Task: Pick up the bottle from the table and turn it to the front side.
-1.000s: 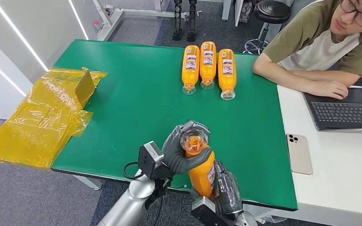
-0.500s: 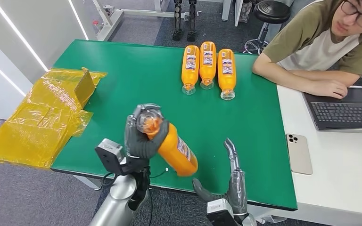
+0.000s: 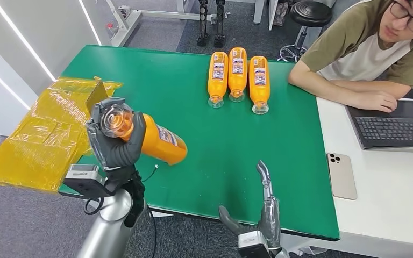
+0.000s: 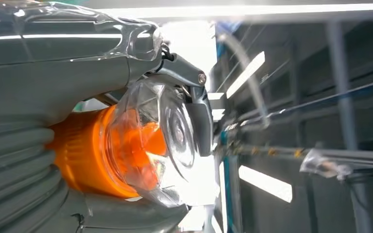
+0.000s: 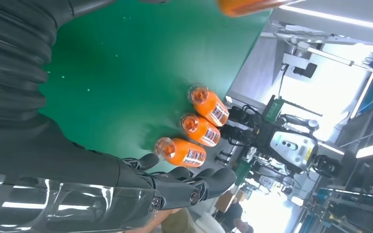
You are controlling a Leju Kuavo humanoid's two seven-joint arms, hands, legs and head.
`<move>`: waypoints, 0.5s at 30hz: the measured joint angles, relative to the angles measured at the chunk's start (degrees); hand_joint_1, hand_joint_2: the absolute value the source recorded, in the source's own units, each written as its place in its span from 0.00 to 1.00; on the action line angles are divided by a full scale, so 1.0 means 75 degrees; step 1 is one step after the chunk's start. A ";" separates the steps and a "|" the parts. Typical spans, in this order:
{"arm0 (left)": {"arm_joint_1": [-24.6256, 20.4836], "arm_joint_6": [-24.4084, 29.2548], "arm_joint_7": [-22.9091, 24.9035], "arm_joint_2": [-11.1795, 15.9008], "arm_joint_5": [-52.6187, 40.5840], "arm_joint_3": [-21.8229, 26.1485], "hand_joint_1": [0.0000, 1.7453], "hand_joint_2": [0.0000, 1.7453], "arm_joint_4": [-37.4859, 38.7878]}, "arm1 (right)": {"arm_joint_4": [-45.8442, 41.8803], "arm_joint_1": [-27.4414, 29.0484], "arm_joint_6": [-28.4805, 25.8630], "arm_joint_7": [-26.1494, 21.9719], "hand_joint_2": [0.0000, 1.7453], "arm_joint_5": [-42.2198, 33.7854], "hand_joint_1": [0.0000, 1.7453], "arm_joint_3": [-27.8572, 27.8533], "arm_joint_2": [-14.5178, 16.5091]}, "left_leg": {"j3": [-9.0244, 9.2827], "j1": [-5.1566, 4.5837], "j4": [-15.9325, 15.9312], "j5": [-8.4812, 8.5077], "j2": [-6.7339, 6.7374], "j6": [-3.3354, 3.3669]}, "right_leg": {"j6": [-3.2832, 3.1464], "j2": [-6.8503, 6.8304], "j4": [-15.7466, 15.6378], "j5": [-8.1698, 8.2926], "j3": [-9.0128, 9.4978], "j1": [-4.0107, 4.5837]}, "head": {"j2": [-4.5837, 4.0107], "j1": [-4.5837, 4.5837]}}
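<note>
labels on 3 lying bottles (image 3: 237,75) | print too small to read | held bottle (image 3: 156,141) label unreadable

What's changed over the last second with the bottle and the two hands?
The right robot hand let go of the bottle and hangs open. The left robot hand carried it leftward, tipping it sideways. The three bottles at the far edge stayed put.

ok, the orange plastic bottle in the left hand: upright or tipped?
Tipped. The orange plastic bottle lies nearly level above the green table, its clear end in the left hand toward the camera, its other end pointing over the table.
</note>
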 joint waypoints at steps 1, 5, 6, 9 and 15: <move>-0.0097 0.0170 0.0069 0.0082 -0.0216 0.0000 1.00 1.00 -0.0034 | -0.0001 0.0025 -0.0006 -0.0024 1.00 -0.0006 0.00 0.0000 0.0010 | 0.0001 0.0000 0.0000 0.0000 0.0000 0.0000 | 0.0000 0.0000 0.0001 0.0000 0.0000 0.0000 | 0.0000 -0.0001; -0.0336 0.0398 0.0205 0.0306 -0.0534 0.0000 1.00 1.00 -0.0071 | -0.0003 0.0087 -0.0013 -0.0057 1.00 -0.0015 0.00 0.0001 0.0033 | 0.0003 0.0001 -0.0001 0.0001 0.0001 -0.0002 | -0.0001 0.0003 0.0002 0.0000 0.0000 0.0001 | 0.0000 0.0000; -0.0361 0.0414 0.0214 0.0337 -0.0544 0.0000 1.00 1.00 -0.0074 | -0.0003 0.0094 -0.0014 -0.0058 1.00 -0.0016 0.00 0.0002 0.0036 | 0.0003 0.0001 -0.0001 0.0001 0.0001 -0.0002 | -0.0001 0.0004 0.0002 0.0000 0.0000 0.0001 | 0.0000 0.0000; -0.0408 0.0437 0.0218 0.0415 -0.0556 0.0000 1.00 1.00 -0.0076 | -0.0003 0.0108 -0.0015 -0.0061 1.00 -0.0016 0.00 0.0003 0.0043 | 0.0002 0.0000 0.0000 0.0001 0.0002 -0.0002 | -0.0001 0.0004 0.0002 0.0000 0.0000 0.0000 | 0.0000 0.0000; -0.0441 0.0438 0.0219 0.0505 -0.0561 0.0000 1.00 1.00 -0.0076 | -0.0003 0.0112 -0.0015 -0.0063 1.00 -0.0016 0.00 0.0003 0.0045 | 0.0002 -0.0001 0.0000 0.0001 0.0002 -0.0002 | 0.0000 0.0004 0.0000 0.0000 0.0000 -0.0001 | 0.0000 0.0000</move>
